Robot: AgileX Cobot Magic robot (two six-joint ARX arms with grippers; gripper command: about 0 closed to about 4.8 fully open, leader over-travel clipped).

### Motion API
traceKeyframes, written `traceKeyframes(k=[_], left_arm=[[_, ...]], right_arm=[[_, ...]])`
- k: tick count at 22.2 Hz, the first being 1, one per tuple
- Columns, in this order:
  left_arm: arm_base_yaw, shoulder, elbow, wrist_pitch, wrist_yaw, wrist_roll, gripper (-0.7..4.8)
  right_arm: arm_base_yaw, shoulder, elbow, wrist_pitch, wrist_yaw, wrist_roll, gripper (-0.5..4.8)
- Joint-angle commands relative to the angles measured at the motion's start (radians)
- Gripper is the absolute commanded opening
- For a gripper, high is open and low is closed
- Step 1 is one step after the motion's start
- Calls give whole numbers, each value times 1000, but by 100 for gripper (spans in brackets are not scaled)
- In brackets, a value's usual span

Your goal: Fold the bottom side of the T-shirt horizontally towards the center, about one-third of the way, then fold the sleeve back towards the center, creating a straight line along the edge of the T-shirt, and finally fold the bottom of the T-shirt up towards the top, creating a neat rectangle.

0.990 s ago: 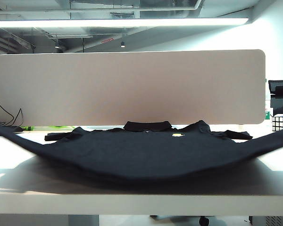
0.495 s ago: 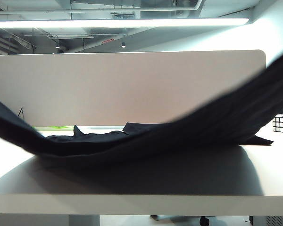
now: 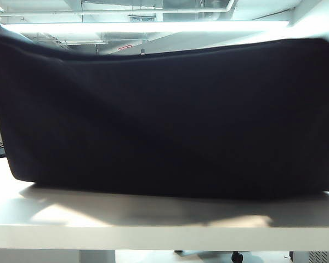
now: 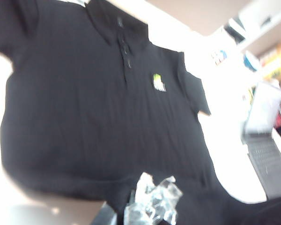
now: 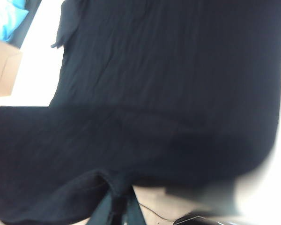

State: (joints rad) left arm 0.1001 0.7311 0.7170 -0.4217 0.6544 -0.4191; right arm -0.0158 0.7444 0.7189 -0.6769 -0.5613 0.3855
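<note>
Both grippers, left (image 4: 147,206) and right (image 5: 117,206), clamp the lifted T-shirt (image 3: 164,120).

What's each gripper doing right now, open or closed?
Left gripper: shut on the large black fabric T-shirt, near its hem.
Right gripper: shut on the T-shirt too.

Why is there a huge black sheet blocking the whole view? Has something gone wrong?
Nothing looks wrong. That sheet is the T-shirt: its bottom edge is lifted high off the table, hiding everything behind. The left gripper and right gripper each pinch the fabric shut, while the collar end lies flat.
</note>
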Motion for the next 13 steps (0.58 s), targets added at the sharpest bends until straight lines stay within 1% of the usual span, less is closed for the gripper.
traceKeyframes(k=[1,3,5,8,9,11,13], left_arm=[[2,231,65,184,-14,-8,-6],[2,439,137,295,-24,-8,-6],[2,599,218,314,-23,-3,-6],[-10,791,309,348,-14,0,-6],[-18,879,351,351,-14,0,-6],[-35,957,386,372,-10,0,-6],[-53,1015,395,435,-27,0,-6]], right_arm=[[1,291,117,194,10,-69,-2],[0,548,276,226,11,-135,-2],[1,703,396,239,44,-159,-2],[-3,855,524,264,84,-174,-2],[-7,914,574,271,122,-180,-2],[-9,966,610,288,146,-181,-2],[-18,1003,619,322,167,-181,-2]])
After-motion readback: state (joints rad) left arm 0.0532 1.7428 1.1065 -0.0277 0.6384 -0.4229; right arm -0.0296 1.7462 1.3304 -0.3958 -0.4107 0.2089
